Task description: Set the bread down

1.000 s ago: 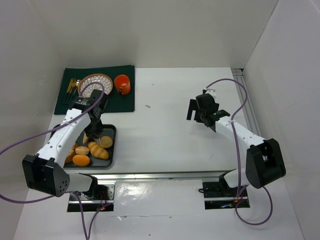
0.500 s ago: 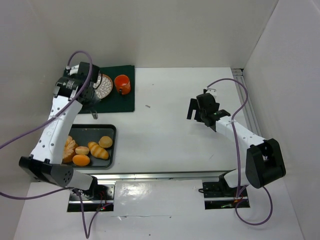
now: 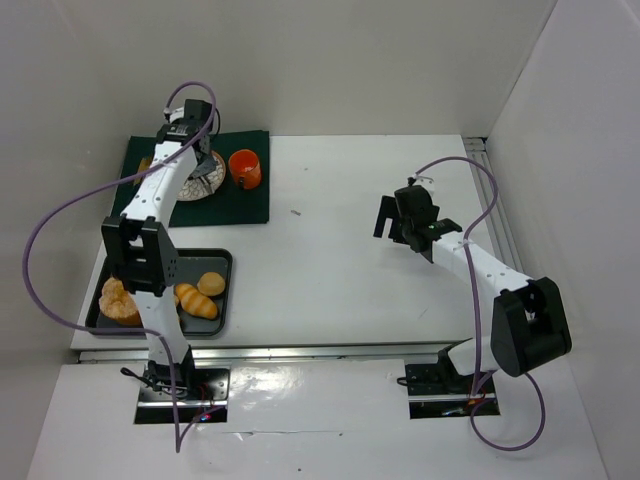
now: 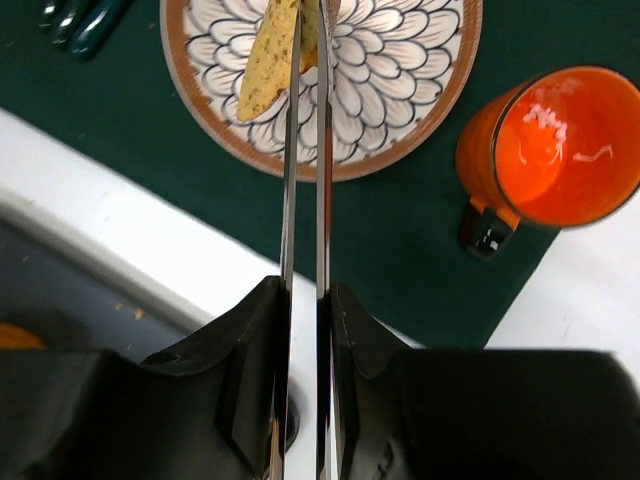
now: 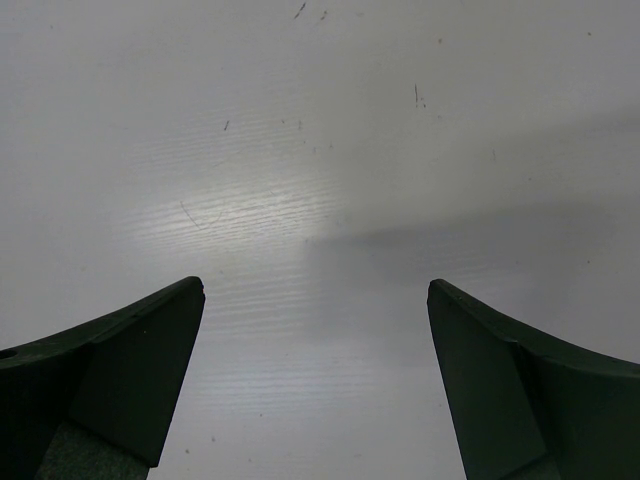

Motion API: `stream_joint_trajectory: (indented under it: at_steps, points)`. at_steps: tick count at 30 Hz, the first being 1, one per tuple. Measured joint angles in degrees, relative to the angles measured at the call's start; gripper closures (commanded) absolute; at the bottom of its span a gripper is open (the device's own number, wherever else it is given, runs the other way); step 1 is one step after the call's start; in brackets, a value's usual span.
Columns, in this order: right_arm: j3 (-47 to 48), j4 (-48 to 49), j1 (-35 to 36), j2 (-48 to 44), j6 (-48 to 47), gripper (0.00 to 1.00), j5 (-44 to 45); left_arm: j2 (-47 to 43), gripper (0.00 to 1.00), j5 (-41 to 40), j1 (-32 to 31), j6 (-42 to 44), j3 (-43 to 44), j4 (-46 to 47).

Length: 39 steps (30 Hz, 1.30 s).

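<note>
My left gripper point(image 4: 309, 20) has long thin metal fingers, shut on a flat tan piece of bread point(image 4: 262, 70). It holds the bread over the patterned plate point(image 4: 400, 90); I cannot tell if the bread touches it. From above, the left gripper point(image 3: 197, 172) hangs over the plate point(image 3: 180, 185) on the dark green mat point(image 3: 245, 205). My right gripper point(image 5: 315, 290) is open and empty above bare white table, at the right in the top view point(image 3: 398, 222).
An orange mug point(image 3: 245, 168) stands right of the plate on the mat, also in the left wrist view point(image 4: 550, 150). A dark tray point(image 3: 226, 290) at the front left holds several rolls point(image 3: 211, 284). Cutlery point(image 4: 80, 15) lies left of the plate.
My left arm has swung from the tray up and back to the plate, carrying the piece of bread. The right arm has not moved.
</note>
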Motion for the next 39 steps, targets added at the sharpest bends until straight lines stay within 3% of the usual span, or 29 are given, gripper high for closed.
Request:
stream_joint_trajectory:
  at_steps: [2, 3, 5, 8, 13, 15, 22, 28, 33, 39]
  points:
    - [0.00, -0.02, 0.00, 0.00, 0.09, 0.00, 0.02, 3.28, 1.00, 0.52, 0.44, 0.44, 1.97, 1.22]
    - [0.00, -0.02, 0.00, 0.00, 0.17, 0.00, 0.04, 4.39, 0.91, 0.74, 0.55, 0.72, 2.58, 1.40]
    - [0.00, -0.02, -0.02, 0.00, 0.22, 0.00, 0.11, 6.32, 0.83, 1.46, 0.72, 0.98, 3.15, 1.64]
    - [0.00, -0.02, -0.04, 0.02, 0.26, 0.00, 0.33, 7.76, 0.57, 2.56, 0.76, 1.18, 3.43, 1.53]
    - [0.02, -0.02, -0.04, 0.39, 0.37, 0.00, 0.39, 8.02, 0.54, 3.98, 1.01, 1.84, 3.56, 2.05]
    - [0.07, -0.04, -0.04, 0.85, 0.37, 0.00, 0.42, 8.02, 0.45, 4.09, 1.11, 2.47, 3.67, 2.12]
    - [0.09, -0.02, -0.04, 1.42, 0.17, 0.00, 0.35, 6.60, 0.42, 4.13, 1.18, 2.78, 4.61, 1.70]
    - [0.09, 0.00, -0.04, 1.42, -0.13, 0.00, -0.42, -0.22, 0.44, 3.37, 1.18, 2.64, 4.02, -0.15]
    - [0.31, 0.13, -0.04, 1.07, -0.35, 0.00, -3.48, -16.09, 0.44, 1.75, 2.32, 1.75, -10.62, -2.38]
    - [0.31, 0.48, 0.83, -1.77, -0.57, 0.00, -7.54, -32.74, 0.44, -0.22, 3.82, -2.10, -24.48, -11.67]
